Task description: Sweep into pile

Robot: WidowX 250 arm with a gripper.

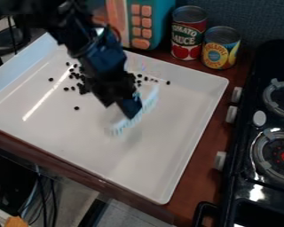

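On the brown table [208, 177] lies a white tray [186, 111]; over its middle the hand [130, 109] is clamped on what looks like a tilted, pale-blue brush [150, 102], and small black pieces [82, 88] lie scattered to either side of the arm

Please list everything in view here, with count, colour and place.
tray: one, white, on the counter
small pieces: many, black, scattered across the tray's far half
brush: one, whitish and pale blue, blurred, at the gripper's tip
cans: two, one red and dark green, one yellow and blue, behind the tray
toy appliance: one, teal with peach buttons, behind the tray
stove: one, black with two burners in view and pale knobs, right side
counter: one, reddish brown, under the tray
cables: several, mostly dark, lower left
wall: one, blue-grey, at the back
arm: one, black, from upper left
gripper: one, black, over the tray
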